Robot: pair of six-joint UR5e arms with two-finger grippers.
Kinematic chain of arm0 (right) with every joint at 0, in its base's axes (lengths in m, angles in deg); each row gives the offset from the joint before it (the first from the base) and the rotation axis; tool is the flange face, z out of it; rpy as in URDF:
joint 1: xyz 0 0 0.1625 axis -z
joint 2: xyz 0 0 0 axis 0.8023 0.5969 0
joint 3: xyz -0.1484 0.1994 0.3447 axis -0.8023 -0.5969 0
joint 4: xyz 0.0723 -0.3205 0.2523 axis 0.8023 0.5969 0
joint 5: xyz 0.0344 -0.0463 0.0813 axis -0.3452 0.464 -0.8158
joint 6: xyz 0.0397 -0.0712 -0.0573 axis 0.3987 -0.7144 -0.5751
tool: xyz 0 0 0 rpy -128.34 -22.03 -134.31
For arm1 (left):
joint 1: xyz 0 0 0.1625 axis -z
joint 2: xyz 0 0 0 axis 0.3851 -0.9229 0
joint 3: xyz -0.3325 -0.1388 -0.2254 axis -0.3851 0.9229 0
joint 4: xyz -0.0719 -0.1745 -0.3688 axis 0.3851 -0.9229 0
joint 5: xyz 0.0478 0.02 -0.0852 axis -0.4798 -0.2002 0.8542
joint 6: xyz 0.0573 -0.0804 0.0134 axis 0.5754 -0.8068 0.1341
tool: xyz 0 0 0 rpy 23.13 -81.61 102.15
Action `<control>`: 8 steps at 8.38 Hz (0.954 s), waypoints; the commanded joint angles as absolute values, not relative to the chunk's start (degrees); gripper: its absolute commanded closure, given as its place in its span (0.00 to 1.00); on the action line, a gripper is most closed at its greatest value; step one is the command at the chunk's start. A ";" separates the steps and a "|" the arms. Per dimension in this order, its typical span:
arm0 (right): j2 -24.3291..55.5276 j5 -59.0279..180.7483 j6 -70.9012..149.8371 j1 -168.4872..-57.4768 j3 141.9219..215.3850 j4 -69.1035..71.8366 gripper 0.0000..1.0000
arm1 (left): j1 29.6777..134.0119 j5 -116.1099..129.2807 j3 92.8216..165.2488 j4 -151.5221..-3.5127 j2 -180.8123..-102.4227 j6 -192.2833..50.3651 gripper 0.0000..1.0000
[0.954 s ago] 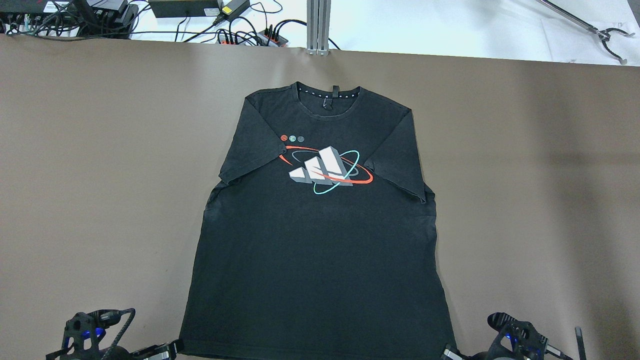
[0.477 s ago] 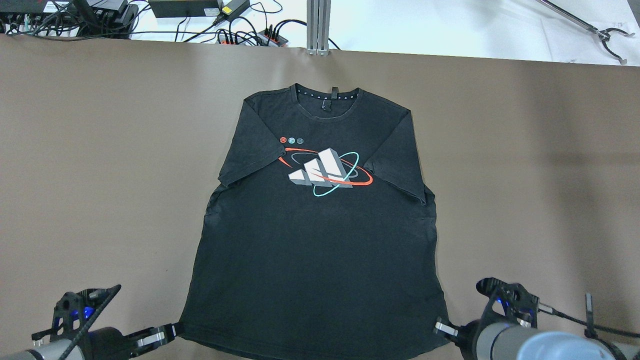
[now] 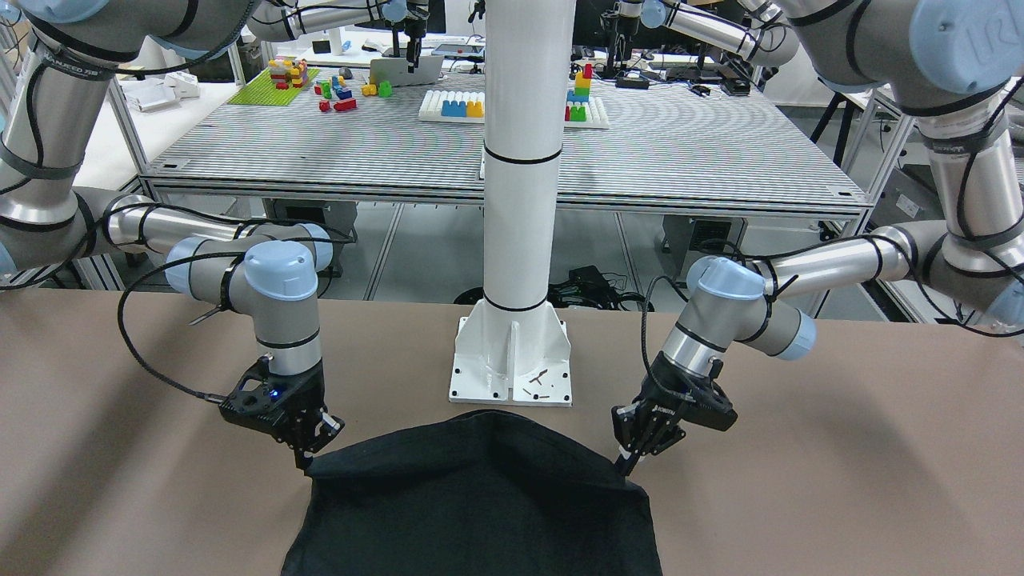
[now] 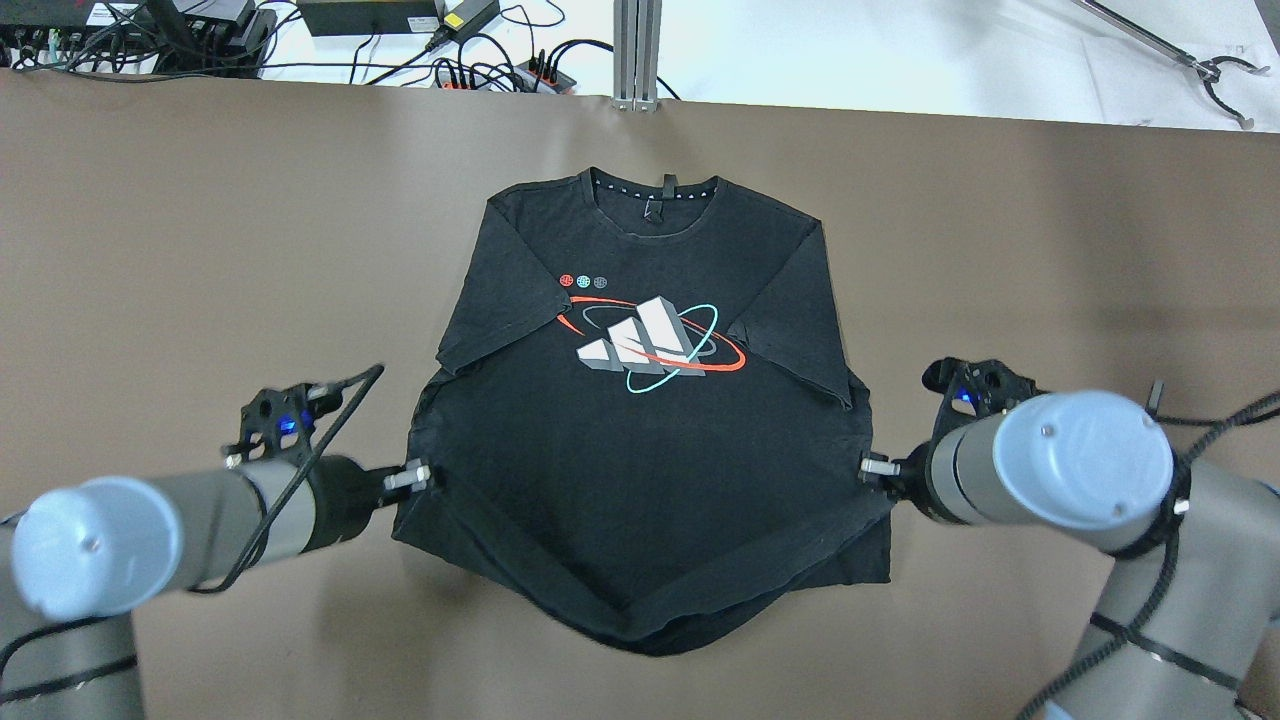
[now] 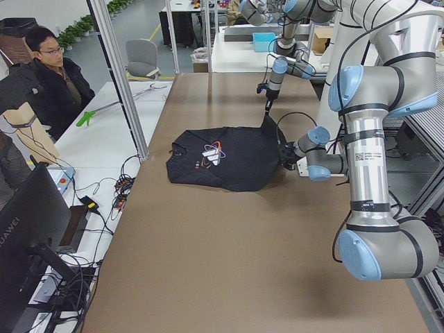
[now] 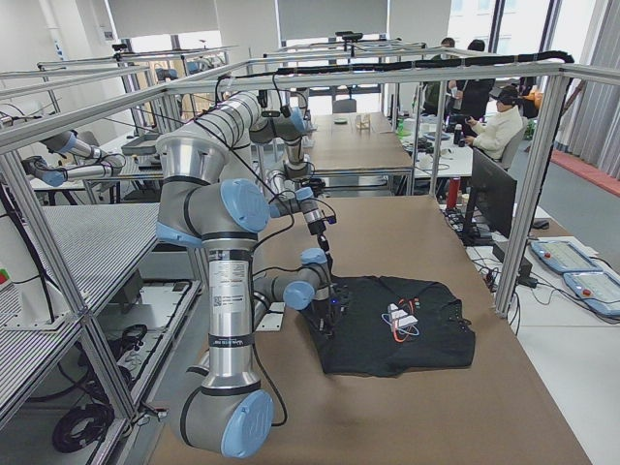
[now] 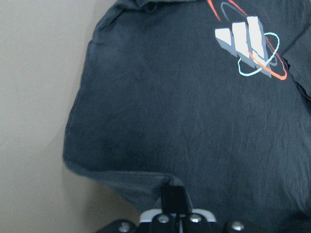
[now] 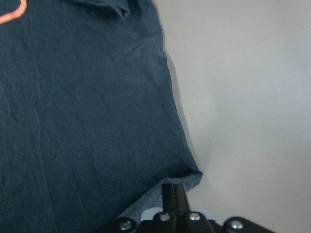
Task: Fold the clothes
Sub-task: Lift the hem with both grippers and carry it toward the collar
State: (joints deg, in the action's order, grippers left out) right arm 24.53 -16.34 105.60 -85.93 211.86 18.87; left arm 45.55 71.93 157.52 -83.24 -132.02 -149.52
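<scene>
- Vs. half a sec ago, we see both arms reaching further out over the bench [image 4: 200, 250]. The left end effector [image 4: 405, 490] and right end effector [image 4: 878, 472] were at the near edge of the overhead view and now sit level w/ the T-shirt's [image 4: 640, 450] mid-body.
- The hem corners have come along w/ them, so the lower part of the shirt is now doubled over itself. The hem band [image 4: 640, 610] sags toward the robot in a curve between the two grips.
- Collar [image 4: 655, 195], sleeves and logo print [image 4: 650, 345] lie where they did, flat and face up.
- Left end effector: fingers [image 7: 173, 194] pinched narrow on the shirt's hem corner.
- Right end effector: fingers [image 8: 173, 194] likewise pinched on the other hem corner.
- The shirt sits mid-bench, collar away from the robot, near edge just in front of the white pillar's base plate [image 3: 512, 368].
- Bench surface is plain brown, matte, w/ soft shadows under the arms.
- Beyond the far edge we see cables and power strips [image 4: 480, 60], an aluminium post [image 4: 636, 50] and a grabber tool [image 4: 1200, 65].
- Behind the robot is a slatted table w/ toy bricks [image 3: 336, 88].
- A seated person [image 5: 52, 76] is off to the side, and a monitor [image 5: 28, 236] stands nearer the left-side camera.
</scene>
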 commanded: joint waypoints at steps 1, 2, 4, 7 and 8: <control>14.56 -19.21 97.77 -97.78 201.10 19.01 1.00 | 61.71 82.67 147.95 -72.01 -146.87 -139.94 1.00; 11.91 -19.47 95.93 -100.96 198.45 19.01 1.00 | 66.02 85.83 146.19 -72.15 -146.90 -137.55 1.00; 10.14 -19.74 91.72 -106.67 196.06 19.01 1.00 | 69.92 87.44 144.86 -71.98 -146.72 -135.34 1.00; 4.08 -20.53 90.03 -109.51 188.52 18.67 1.00 | 74.32 88.67 141.96 -72.51 -146.63 -131.91 1.00; 2.76 -20.27 89.94 -110.03 185.79 18.14 1.00 | 74.24 88.59 140.73 -72.94 -146.89 -131.90 1.00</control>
State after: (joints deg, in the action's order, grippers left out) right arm 5.76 -20.47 90.35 -108.94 190.72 18.80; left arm 73.13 88.16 142.68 -72.41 -146.68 -132.90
